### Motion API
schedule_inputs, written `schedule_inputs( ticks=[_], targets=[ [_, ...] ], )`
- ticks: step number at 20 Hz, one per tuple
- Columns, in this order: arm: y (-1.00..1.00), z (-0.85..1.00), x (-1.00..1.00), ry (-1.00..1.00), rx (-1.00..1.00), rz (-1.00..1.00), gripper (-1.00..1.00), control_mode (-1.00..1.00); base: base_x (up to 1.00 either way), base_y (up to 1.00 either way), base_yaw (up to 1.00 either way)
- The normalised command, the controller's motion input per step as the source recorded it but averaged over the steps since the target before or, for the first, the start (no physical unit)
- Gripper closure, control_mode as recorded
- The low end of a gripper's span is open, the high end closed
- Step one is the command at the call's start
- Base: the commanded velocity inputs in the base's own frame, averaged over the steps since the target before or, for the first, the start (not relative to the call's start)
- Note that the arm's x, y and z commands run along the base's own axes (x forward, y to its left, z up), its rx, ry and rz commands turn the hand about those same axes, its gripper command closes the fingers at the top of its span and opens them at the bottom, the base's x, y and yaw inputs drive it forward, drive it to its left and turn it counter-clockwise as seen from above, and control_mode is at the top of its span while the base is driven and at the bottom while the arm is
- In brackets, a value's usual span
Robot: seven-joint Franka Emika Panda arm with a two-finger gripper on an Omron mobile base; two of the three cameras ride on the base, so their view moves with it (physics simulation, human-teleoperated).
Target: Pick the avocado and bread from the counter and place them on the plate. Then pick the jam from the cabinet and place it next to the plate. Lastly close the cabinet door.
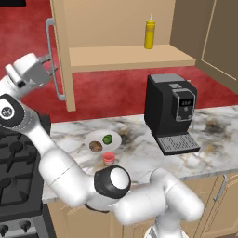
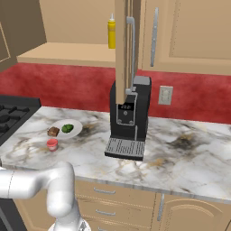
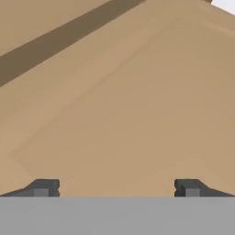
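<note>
At the fingertips (image 3: 44, 187) first: both dark tips stand far apart w/ nothing between them, so our gripper (image 3: 117, 188) is released and empty. Just ahead of them in the hand view is flat tan wood, prob. the outer face of the cabinet door (image 1: 62, 51). We can't tell whether the tips touch it yet.

Outward from there, in the left base view the gripper sits beside the door's long silver handle (image 1: 52, 60), on the outside of the open panel. That fits a flat push rather than a grab, which we judge is why the fingers are left wide.

Inside the cabinet (image 1: 130, 56) the shelf carries a tall yellow bottle (image 1: 149, 31).

Down on the counter (image 1: 209, 139) the plate (image 1: 116, 139) already carries the avocado (image 1: 107, 138) and bread (image 1: 95, 146), side by side. The jam (image 1: 108, 158) stands just beside the plate's near rim, off the dish. So pick-and-place steps look done; closing the door is what's left.

A black coffee machine (image 1: 169, 111) stands to the right of the plate, apart from it. Stove (image 1: 14, 167) is at the far left end.

Risk, as we see it: the door swings toward the shelf above the machine, so the push should stay level w/ the handle.
</note>
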Motion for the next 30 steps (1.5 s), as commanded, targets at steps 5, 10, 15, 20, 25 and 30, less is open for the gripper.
schedule_inputs(
  ticks=[5, 10, 15, 20, 25, 30],
  targets=[
    [-1.0, 0.43, -0.06, -0.07, 0.18, 0.0, -1.0, -1.0, 0.0, 0.0, 0.0],
    [-1.0, 0.32, -0.04, -0.06, 0.21, 0.0, -1.0, -1.0, 0.0, 0.0, 0.0],
    [-1.0, 0.24, 0.24, 0.01, 0.22, 0.0, -1.0, -1.0, 0.0, 0.0, 0.0],
    [-1.0, 0.25, 0.84, 0.11, 0.25, 0.03, -1.0, -1.0, 0.0, 0.0, 0.0],
    [-0.82, 0.02, 1.0, 0.26, 0.18, 0.28, -1.0, -1.0, 0.0, 0.0, 0.0],
    [-0.63, -0.02, 1.0, 0.3, 0.08, 0.35, -1.0, -1.0, 0.0, 0.0, 0.0]
  ],
)
